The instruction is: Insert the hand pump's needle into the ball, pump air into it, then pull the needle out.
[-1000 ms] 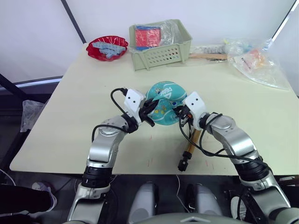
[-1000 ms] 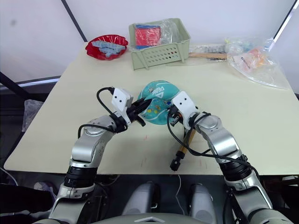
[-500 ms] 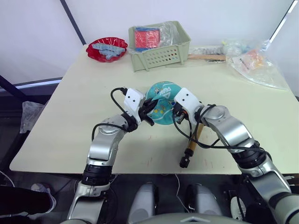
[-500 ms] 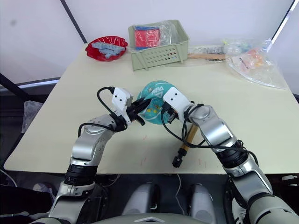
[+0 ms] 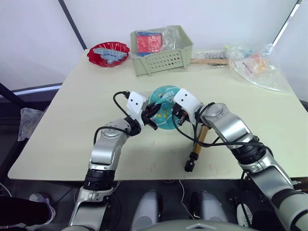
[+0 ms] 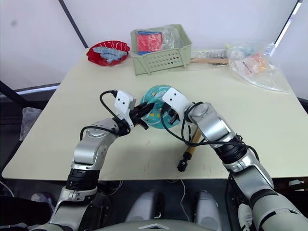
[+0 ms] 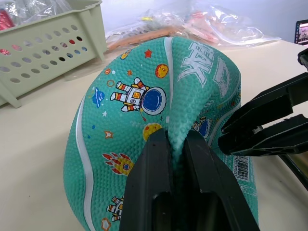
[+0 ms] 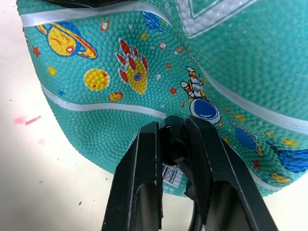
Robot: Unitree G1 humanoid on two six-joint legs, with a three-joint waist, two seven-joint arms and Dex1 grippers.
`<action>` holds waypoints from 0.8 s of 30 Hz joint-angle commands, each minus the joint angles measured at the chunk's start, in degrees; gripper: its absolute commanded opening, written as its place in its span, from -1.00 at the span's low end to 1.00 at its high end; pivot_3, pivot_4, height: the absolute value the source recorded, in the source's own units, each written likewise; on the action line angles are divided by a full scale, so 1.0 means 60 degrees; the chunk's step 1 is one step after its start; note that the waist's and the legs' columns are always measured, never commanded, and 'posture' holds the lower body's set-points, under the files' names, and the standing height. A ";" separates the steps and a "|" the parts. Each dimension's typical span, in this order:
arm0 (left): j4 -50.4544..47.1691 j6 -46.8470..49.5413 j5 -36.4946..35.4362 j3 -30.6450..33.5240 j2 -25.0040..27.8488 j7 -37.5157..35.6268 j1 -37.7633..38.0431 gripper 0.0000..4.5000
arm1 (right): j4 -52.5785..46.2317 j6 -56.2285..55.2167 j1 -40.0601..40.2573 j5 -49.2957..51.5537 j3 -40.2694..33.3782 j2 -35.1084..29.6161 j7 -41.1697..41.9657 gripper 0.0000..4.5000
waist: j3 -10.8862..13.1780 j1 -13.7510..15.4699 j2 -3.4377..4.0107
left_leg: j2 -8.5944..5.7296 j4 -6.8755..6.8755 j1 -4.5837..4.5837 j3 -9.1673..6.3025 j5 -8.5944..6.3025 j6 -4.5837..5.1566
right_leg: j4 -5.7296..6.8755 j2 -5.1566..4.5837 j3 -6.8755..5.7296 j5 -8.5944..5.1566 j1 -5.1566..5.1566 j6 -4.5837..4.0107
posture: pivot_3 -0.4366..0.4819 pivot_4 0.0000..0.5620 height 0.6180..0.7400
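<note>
- Ball [image 5: 163, 107]: teal, partly deflated, with white seam lines and astronaut, rocket and planet prints; it sits on the beige table [image 5: 72, 125] near the middle, between the two grippers.
- Left gripper [image 5: 153, 115] is clenched on a pinched fold of the ball's skin; in the left wrist view a ridge of teal rubber is squeezed between its two black fingers [image 7: 154, 183].
- Right gripper [image 5: 179, 115] presses against the ball's other side, by the white barcode label [image 8: 172, 173]; its fingers [image 8: 144, 178] are closed around a small black piece, the end of the hose, held right at the ball's surface. The needle itself is hidden there.
- Hand pump [image 5: 196, 147] lies flat on the table just below the right gripper, bronze barrel pointing toward the near edge, black end cap nearest the edge; its thin black hose [image 5: 185, 137] loops up to the right gripper.
- At the far edge stand a pale green perforated basket [image 5: 161, 55] holding red packets, a red bowl [image 5: 108, 52] to its left, and clear plastic bags [image 5: 257, 67] to its right.
</note>
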 commanded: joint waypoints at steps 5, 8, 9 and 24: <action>0.0337 0.0582 -0.0220 -0.0872 -0.0222 -0.0418 0.0366 -1.00 | 0.0993 0.0014 0.0031 -0.0110 0.0551 0.0316 0.0256 -0.88 | -0.0057 -0.0052 0.0017 | 0.0000 -0.0003 0.0002 -0.0001 -0.0001 0.0000 | -0.0002 -0.0001 0.0001 -0.0001 0.0000 -0.0001 | -0.05 -0.47 0.96; 0.0339 0.0590 -0.0215 -0.0863 -0.0230 -0.0402 0.0365 -1.00 | 0.1257 -0.0031 -0.0019 -0.0194 0.0648 0.0384 0.0335 -0.88 | -0.0097 -0.0083 0.0025 | 0.0000 -0.0006 0.0004 -0.0001 -0.0001 0.0000 | -0.0004 -0.0001 0.0001 -0.0001 0.0001 -0.0001 | -0.05 -0.47 0.96; 0.0334 0.0596 -0.0216 -0.0866 -0.0230 -0.0402 0.0365 -1.00 | 0.1344 -0.0063 -0.0025 -0.0220 0.0659 0.0421 0.0333 -0.88 | -0.0106 -0.0089 0.0021 | 0.0000 -0.0007 0.0006 -0.0001 -0.0001 0.0000 | -0.0004 -0.0001 0.0001 -0.0002 0.0001 -0.0002 | -0.05 -0.47 0.96; 0.0326 0.0620 -0.0222 -0.0837 -0.0255 -0.0340 0.0410 -1.00 | 0.2183 -0.0113 -0.0150 -0.0849 0.1100 0.0506 0.0720 -0.88 | -0.0165 -0.0106 0.0018 | 0.0005 -0.0018 0.0014 -0.0002 -0.0002 -0.0001 | -0.0012 -0.0002 0.0001 -0.0017 0.0002 -0.0026 | -0.05 -0.47 0.96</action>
